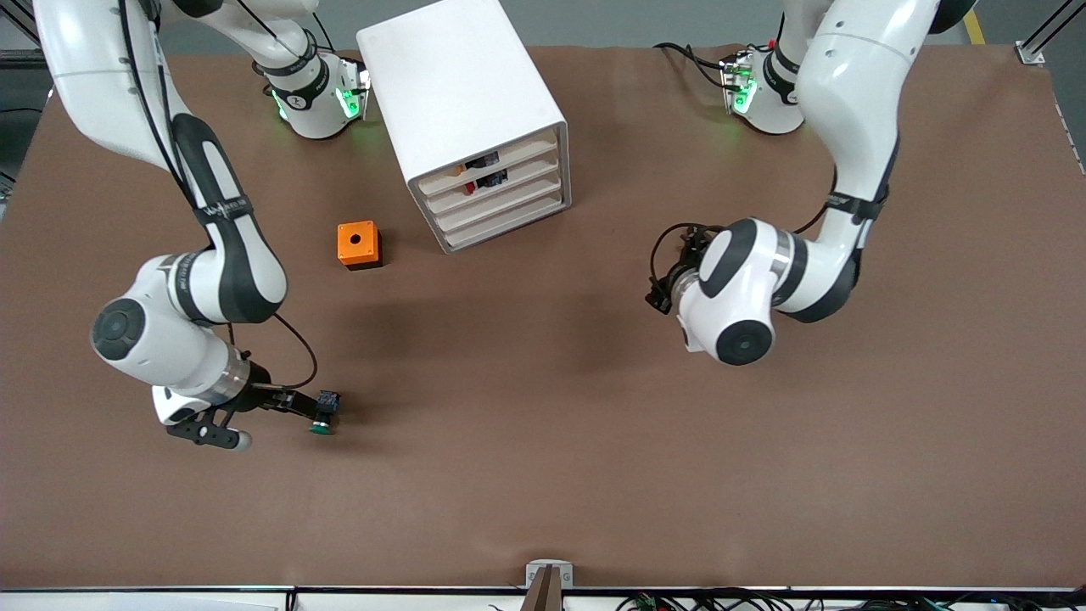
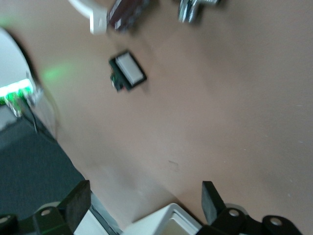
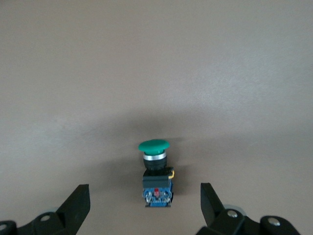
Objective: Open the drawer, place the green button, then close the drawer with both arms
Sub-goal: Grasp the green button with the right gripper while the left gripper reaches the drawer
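The button (image 1: pixel 324 416) lies on its side on the brown table, near the front camera at the right arm's end. In the right wrist view its green cap (image 3: pixel 153 146) points away from my right gripper (image 3: pixel 144 200). Its blue end sits below the open fingers (image 3: pixel 78 201), untouched. My right gripper (image 1: pixel 307 411) is above the button. The white cabinet (image 1: pixel 475 110) stands at the back middle, and its third drawer (image 1: pixel 501 202) is shut. My left gripper (image 1: pixel 666 284) hangs over bare table toward the left arm's end, open and empty (image 2: pixel 145 203).
An orange cube with a hole (image 1: pixel 358 244) sits beside the cabinet toward the right arm's end. The left wrist view shows a black button with a white cap (image 2: pixel 128 71) on the table and a white boxy corner (image 2: pixel 166 223) low between the fingers.
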Controlling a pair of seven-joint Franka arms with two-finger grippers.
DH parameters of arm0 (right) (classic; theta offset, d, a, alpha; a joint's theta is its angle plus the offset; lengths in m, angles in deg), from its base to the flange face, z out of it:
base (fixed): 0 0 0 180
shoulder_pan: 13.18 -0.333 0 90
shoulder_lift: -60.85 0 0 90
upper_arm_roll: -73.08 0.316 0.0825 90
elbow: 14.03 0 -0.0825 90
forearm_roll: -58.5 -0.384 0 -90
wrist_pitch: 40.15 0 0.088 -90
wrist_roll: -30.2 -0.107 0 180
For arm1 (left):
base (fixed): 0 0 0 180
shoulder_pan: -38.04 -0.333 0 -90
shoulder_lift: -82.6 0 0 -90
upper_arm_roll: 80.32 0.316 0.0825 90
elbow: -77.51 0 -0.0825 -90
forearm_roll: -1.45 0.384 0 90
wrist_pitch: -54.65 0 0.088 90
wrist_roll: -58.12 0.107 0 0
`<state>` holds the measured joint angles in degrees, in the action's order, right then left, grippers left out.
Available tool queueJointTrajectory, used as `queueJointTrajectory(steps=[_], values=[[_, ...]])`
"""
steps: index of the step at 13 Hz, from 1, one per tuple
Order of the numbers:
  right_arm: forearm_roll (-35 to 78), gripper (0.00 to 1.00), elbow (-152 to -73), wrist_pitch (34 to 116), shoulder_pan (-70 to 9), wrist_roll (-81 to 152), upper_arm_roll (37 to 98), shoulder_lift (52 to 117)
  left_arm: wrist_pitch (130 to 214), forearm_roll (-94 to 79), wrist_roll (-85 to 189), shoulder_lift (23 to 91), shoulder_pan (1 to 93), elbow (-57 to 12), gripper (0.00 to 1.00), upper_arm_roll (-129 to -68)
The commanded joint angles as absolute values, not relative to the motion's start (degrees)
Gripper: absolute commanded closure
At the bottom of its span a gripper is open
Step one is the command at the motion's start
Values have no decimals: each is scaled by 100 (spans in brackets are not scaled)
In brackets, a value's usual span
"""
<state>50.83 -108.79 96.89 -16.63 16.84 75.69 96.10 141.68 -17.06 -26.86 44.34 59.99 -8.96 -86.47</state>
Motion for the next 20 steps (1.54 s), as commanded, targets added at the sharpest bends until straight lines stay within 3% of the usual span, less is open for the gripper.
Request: queueJointTrajectory(steps=[1,5,7,11,16,17,20], values=[[5111,0,-11034,10132,-1678,1439,7571,9785,14087,-1990,-3633,4016,6186,-582,0,-8621],[5103,0,-11466,10855,-1705,1421,7571,10013,14087,-3104,-4547,3787,6212,-581,0,-8621],[5067,7,-11554,10847,-1713,1403,7571,10040,14087,-3641,-5084,3638,6300,-581,0,-8612],[5067,39,-11546,10646,-1801,1184,7571,10005,14087,-4783,-5708,3400,6327,-599,4,-8612],[5059,95,-11476,10531,-1740,1192,7571,9943,14087,-5260,-6913,2969,6634,-581,7,-8612],[5059,100,-11476,10531,-1748,1201,7563,9926,14087,-5365,-7010,2934,6721,-581,9,-8621],[5120,100,-11423,10277,-1757,1262,7545,9804,14096,-5612,-7143,2855,7099,-581,18,-8612]])
